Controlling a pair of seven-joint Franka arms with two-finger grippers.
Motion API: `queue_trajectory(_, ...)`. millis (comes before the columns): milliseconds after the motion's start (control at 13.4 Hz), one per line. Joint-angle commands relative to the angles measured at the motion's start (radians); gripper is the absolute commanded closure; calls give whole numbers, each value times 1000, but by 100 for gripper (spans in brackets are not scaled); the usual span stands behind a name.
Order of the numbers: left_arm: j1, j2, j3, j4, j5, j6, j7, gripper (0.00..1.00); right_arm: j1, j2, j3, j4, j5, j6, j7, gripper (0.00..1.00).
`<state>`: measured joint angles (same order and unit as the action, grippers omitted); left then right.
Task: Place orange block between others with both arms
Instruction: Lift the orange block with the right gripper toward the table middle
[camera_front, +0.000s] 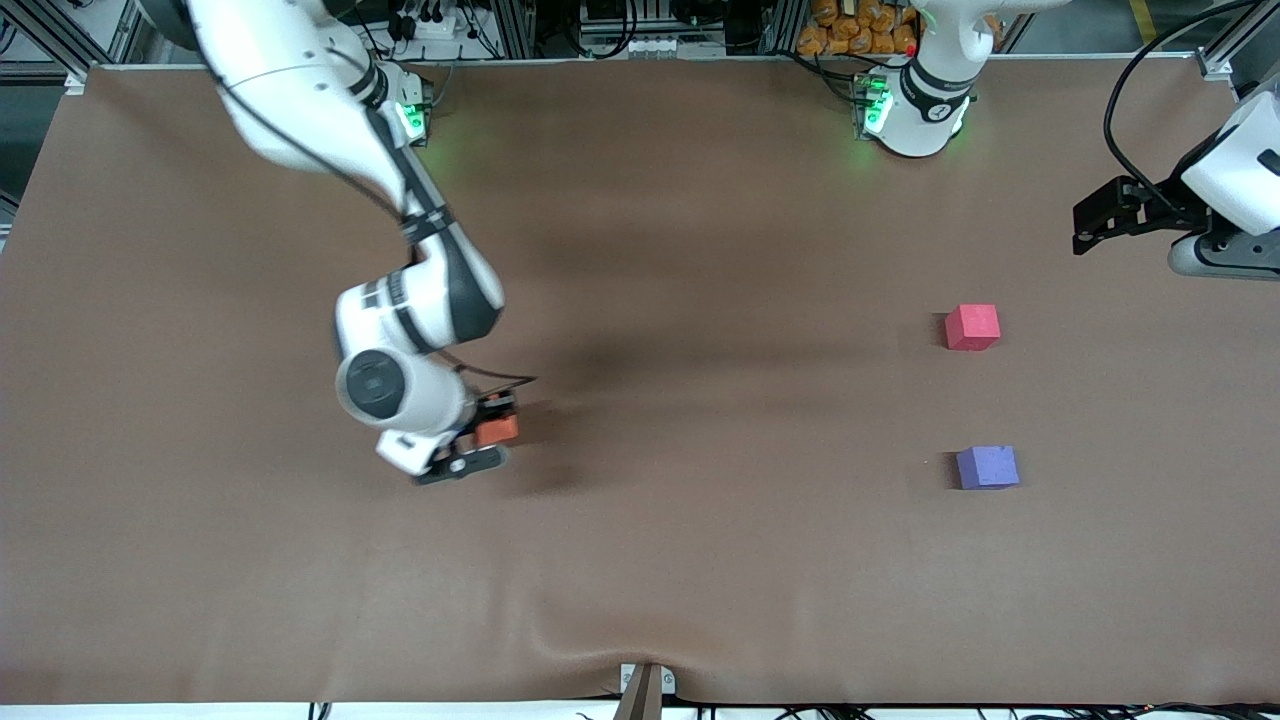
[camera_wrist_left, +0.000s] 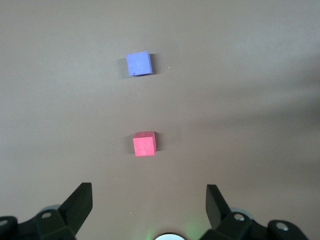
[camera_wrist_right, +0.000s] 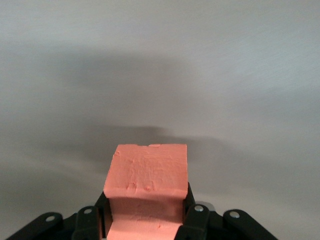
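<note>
The orange block (camera_front: 497, 430) sits between the fingers of my right gripper (camera_front: 488, 440), above the table toward the right arm's end. It does not rest on the surface. In the right wrist view the orange block (camera_wrist_right: 146, 172) fills the space between the jaws of the right gripper (camera_wrist_right: 147, 220), which is shut on it. The pinkish-red cube (camera_front: 972, 327) and the purple-blue cube (camera_front: 987, 467) lie apart toward the left arm's end, the purple-blue one nearer the front camera. My left gripper (camera_front: 1085, 225) waits open above the table, looking down on the red cube (camera_wrist_left: 144, 144) and purple cube (camera_wrist_left: 138, 64).
A brown mat (camera_front: 700, 250) covers the whole table. A small bracket (camera_front: 645, 685) sits at the table edge nearest the front camera. Cables and equipment line the edge by the arm bases.
</note>
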<state>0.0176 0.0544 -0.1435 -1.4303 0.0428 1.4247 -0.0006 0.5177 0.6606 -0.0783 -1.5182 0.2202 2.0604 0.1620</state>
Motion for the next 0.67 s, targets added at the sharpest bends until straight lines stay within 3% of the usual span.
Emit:
queue_trajectory(0,2,2,2,5,-18,-13,10,0,65,13,-11,29,72,-3,93,46)
queue_trajectory(224,2,2,2,4,-18,-13,10,0,120,40,-11,30,235,24,94,47)
queue_trajectory(597,4,5,2,7,-17,-12,7,0,205,92,-11,32,243,89,96,44)
